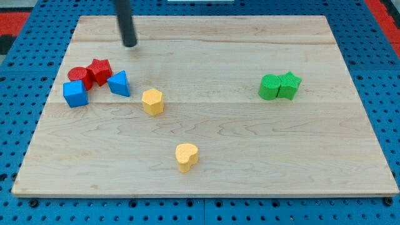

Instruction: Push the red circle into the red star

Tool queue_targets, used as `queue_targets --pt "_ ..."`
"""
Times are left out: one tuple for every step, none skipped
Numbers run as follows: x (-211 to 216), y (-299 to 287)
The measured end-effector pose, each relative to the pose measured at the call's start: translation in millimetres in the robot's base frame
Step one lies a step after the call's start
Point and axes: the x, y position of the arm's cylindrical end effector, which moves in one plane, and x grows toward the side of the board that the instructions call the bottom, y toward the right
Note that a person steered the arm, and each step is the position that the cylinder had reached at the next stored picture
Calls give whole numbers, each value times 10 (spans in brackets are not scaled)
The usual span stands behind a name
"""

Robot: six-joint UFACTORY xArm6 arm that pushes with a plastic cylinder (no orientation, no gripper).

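A red circle sits near the left edge of a pale wooden board, about a third of the way down from the view's top. It is touching a red star, which lies just to its right and slightly higher, so the two red blocks are already pressed together. Just below the red circle, and touching it, is a blue cube. To the right of the red star, touching or almost touching it, is a blue triangle. These four blocks form one tight cluster. Above the cluster and a little to the right, my tip rests on the board near its top edge, apart from every block; the red star is the nearest one to it. The tip is the bare lower end of a dark rod that comes down from the view's top, and it holds nothing. Right of and a little below the blue triangle, a yellow hexagon stands alone. Further down, near the middle of the board, lies a yellow heart. Far across on the view's right, a green circle and a green star touch side by side. The board rests on a blue pegboard table.
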Motion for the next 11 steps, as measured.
queue_targets --pt "58 -837" --pt "579 -1178" --pt "907 -1261" --pt "997 -1247" --pt "993 -952" --pt "993 -925" --pt "1012 -816" --pt "1113 -816" --pt "1203 -816" --pt "1172 -681" --pt "945 -606"
